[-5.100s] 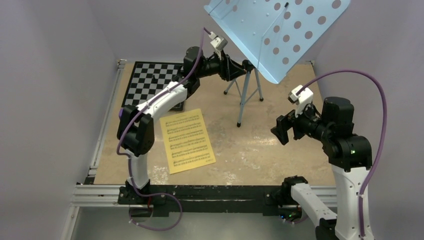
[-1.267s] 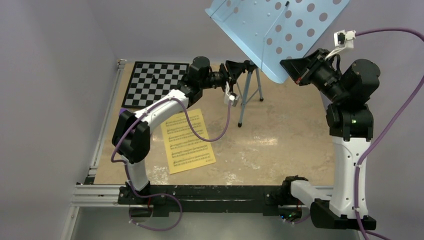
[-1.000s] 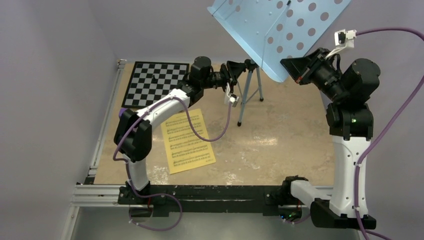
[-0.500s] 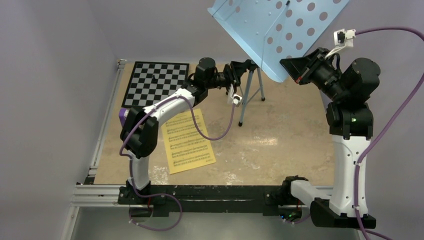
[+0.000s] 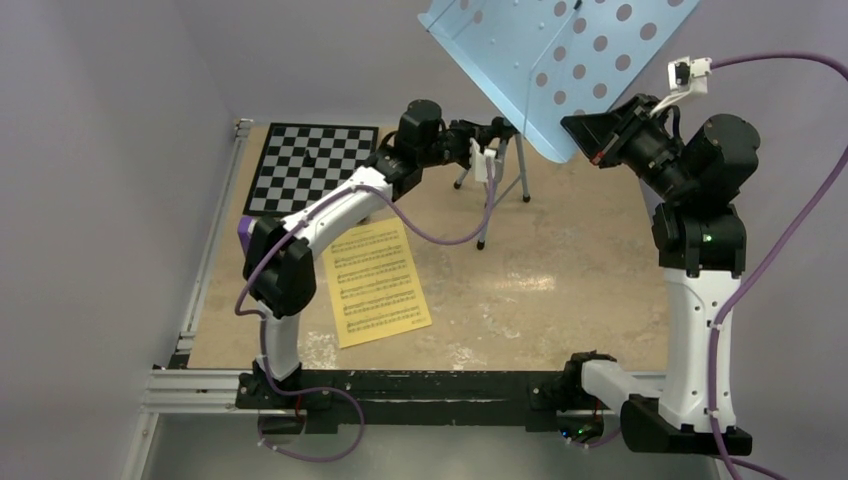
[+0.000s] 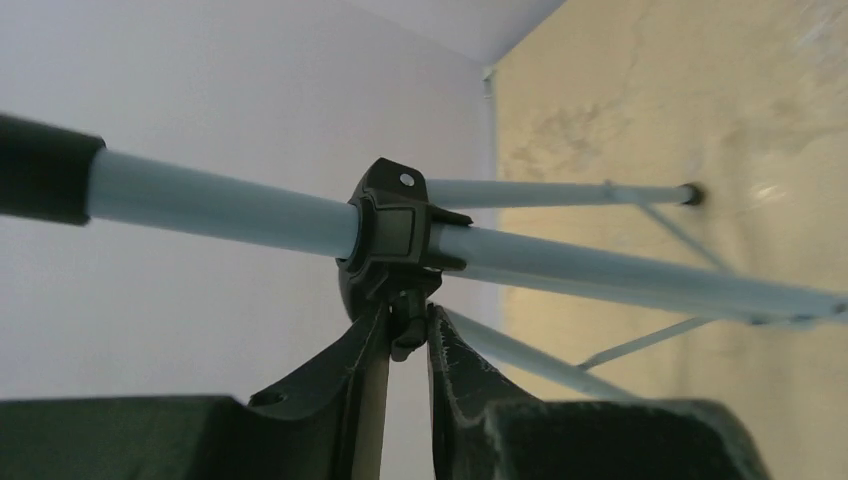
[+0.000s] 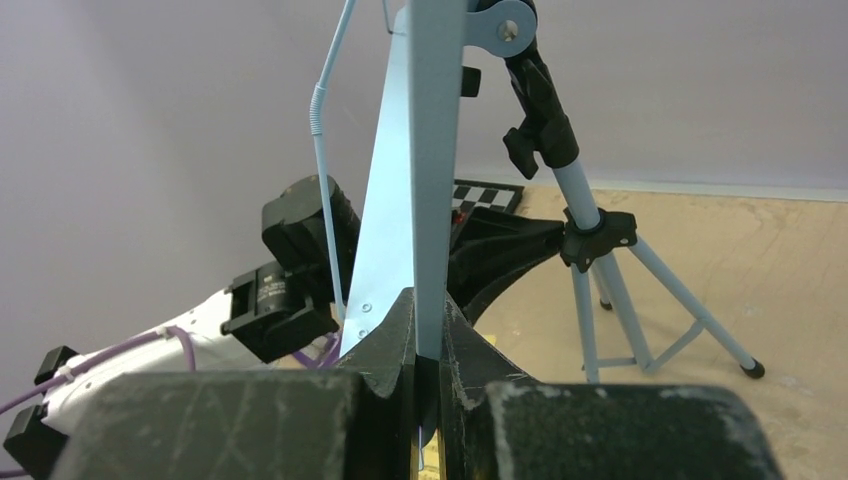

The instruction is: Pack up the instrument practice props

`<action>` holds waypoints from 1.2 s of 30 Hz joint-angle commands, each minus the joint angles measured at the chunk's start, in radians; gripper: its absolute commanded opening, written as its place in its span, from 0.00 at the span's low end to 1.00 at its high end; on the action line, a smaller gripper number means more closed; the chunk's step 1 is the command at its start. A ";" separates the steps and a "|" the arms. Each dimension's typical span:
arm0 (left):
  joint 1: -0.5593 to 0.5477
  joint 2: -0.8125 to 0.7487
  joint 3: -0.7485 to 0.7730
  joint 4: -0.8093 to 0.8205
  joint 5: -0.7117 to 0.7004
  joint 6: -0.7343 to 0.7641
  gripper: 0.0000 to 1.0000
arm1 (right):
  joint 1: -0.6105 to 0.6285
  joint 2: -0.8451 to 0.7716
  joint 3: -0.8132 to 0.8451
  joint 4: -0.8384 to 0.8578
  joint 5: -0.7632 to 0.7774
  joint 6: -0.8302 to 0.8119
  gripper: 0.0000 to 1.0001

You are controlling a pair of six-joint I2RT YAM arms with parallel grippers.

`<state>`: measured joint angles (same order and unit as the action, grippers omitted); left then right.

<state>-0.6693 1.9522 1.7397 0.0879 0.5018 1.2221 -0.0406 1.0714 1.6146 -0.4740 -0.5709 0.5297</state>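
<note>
The light blue music stand [image 5: 487,200] stands at the back of the table, its hole-dotted tray [image 5: 560,60] tilted high. My left gripper [image 5: 492,131] is at the black collar [image 6: 392,230] on the pole. There it [image 6: 408,330] is shut on the small black knob under the collar. My right gripper [image 5: 578,128] is shut on the tray's lower edge [image 7: 425,150], both fingers flat against it [image 7: 428,325]. The yellow sheet of music [image 5: 375,283] lies flat near the left arm. A small purple shape [image 5: 243,226] peeks from behind the left arm's elbow.
A black-and-white checkerboard [image 5: 310,160] lies at the back left. Purple walls close in the table on the left, back and right. The stand's tripod legs [image 7: 690,320] spread over the tan tabletop [image 5: 560,290]. A purple cable loops under the left wrist.
My left gripper has turned at the stand's collar and closed on its knob. The right arm has taken hold of the tray.
</note>
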 commanded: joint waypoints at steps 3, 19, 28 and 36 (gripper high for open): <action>0.013 -0.069 0.104 -0.213 0.016 -0.719 0.06 | -0.004 -0.021 0.022 0.029 -0.020 -0.057 0.00; 0.096 -0.032 0.115 -0.237 0.116 -1.724 0.20 | -0.004 -0.025 0.049 -0.029 -0.013 -0.108 0.00; 0.094 -0.074 0.017 -0.128 0.179 -1.792 0.80 | -0.004 -0.034 0.076 -0.095 0.006 -0.168 0.00; 0.119 -0.255 -0.234 -0.052 0.213 -1.553 0.99 | -0.004 -0.018 0.118 -0.145 -0.027 -0.239 0.00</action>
<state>-0.5713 1.8557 1.6211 -0.0536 0.6773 -0.4690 -0.0395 1.0580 1.6733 -0.6003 -0.6010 0.3912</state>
